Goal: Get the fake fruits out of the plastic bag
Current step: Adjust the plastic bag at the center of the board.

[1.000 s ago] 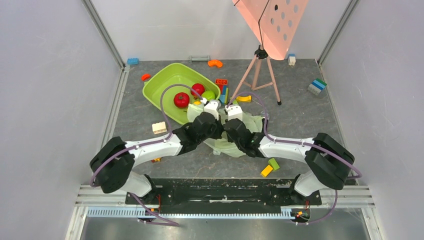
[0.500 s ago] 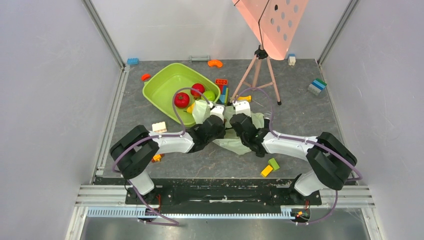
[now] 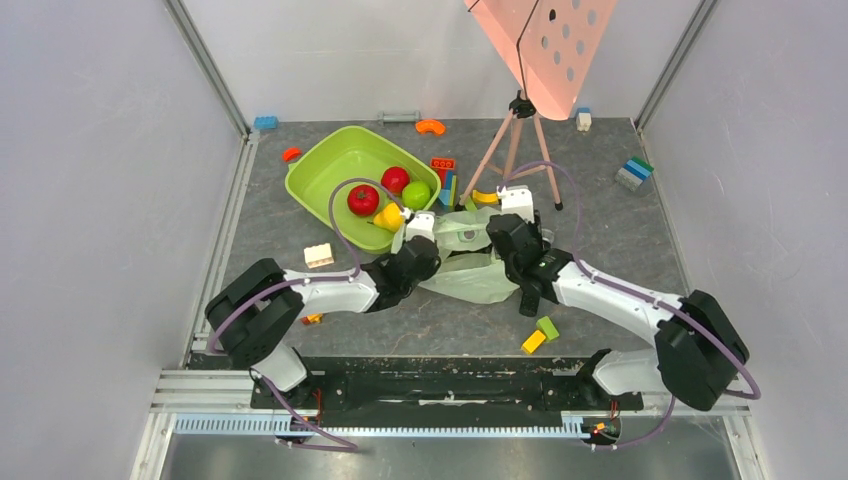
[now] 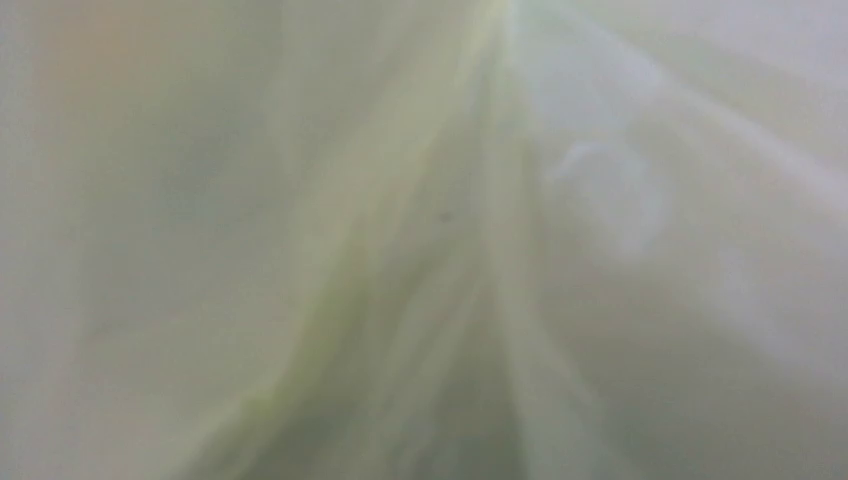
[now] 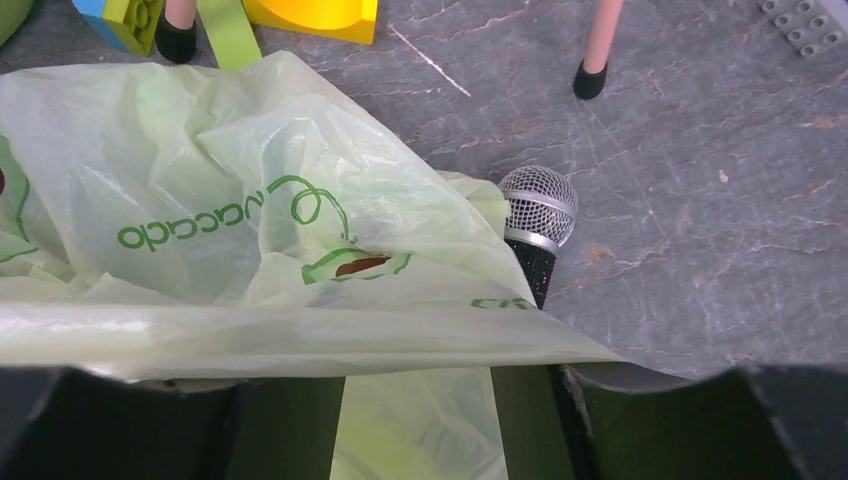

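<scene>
The pale-green plastic bag (image 3: 470, 275) lies stretched on the grey floor between my two grippers. My left gripper (image 3: 412, 240) holds the bag's left edge. Its wrist view shows only blurred bag film (image 4: 400, 250), so its fingers are hidden. My right gripper (image 3: 500, 228) is opening at the bag's right side. In the right wrist view the bag (image 5: 250, 200), with its green avocado print, drapes over my gripper (image 5: 418, 390), with film bunched between the dark fingers. A round green fruit (image 3: 417, 194) sits in the lime-green tub (image 3: 330, 165). The other fake fruits lie beside it.
The tub also holds a red tomato (image 3: 363, 199), a red apple (image 3: 395, 179) and a yellow pear (image 3: 388, 215). A black microphone (image 5: 537, 210) lies against the bag's right edge. A pink tripod (image 3: 515, 140) stands behind. Toy blocks (image 3: 540, 335) lie scattered on the floor.
The grippers have moved apart. The right one has gone right and away, and the bag is pulled wider and flatter between them. The left arm has shifted slightly left.
</scene>
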`<act>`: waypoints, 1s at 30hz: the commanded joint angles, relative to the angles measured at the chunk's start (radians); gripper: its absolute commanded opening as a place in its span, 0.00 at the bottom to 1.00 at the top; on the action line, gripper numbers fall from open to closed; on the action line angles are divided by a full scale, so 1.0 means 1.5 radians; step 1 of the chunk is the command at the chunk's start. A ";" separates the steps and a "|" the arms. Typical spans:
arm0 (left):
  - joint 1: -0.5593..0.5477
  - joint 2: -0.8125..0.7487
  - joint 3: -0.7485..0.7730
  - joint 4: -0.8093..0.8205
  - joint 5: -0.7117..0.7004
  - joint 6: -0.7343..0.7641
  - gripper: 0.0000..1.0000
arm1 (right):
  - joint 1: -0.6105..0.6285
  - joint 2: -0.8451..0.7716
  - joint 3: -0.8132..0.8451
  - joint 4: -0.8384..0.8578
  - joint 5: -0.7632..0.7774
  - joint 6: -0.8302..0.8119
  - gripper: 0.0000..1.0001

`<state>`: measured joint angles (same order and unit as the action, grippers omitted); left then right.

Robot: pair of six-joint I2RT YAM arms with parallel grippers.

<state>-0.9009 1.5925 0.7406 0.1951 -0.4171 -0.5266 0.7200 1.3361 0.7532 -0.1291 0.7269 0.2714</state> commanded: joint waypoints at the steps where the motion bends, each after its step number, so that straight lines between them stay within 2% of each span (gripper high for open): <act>1: 0.014 -0.024 -0.017 -0.034 -0.073 -0.018 0.02 | -0.028 -0.050 0.014 -0.053 0.039 -0.035 0.56; 6: 0.024 -0.034 -0.025 -0.046 -0.084 -0.027 0.02 | -0.059 -0.083 0.024 -0.092 0.055 -0.054 0.63; 13: 0.030 -0.047 -0.039 -0.056 -0.094 -0.035 0.02 | -0.100 -0.112 0.047 -0.103 0.051 -0.091 0.67; 18: 0.031 -0.055 -0.043 -0.057 -0.094 -0.034 0.02 | -0.107 -0.127 0.070 -0.102 -0.005 -0.110 0.69; 21: 0.031 -0.064 -0.038 -0.056 -0.079 -0.030 0.02 | -0.107 -0.148 0.076 -0.081 -0.113 -0.134 0.68; 25: 0.028 -0.099 -0.033 -0.040 -0.027 -0.014 0.02 | -0.107 -0.188 0.069 -0.038 -0.319 -0.162 0.68; 30: 0.013 -0.128 -0.009 -0.030 0.022 -0.005 0.02 | -0.100 -0.193 0.070 -0.022 -0.492 -0.126 0.65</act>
<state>-0.8661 1.4521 0.6964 0.1276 -0.4332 -0.5293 0.5636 1.0550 0.8227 -0.2295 0.2543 0.0708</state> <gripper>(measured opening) 0.026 0.664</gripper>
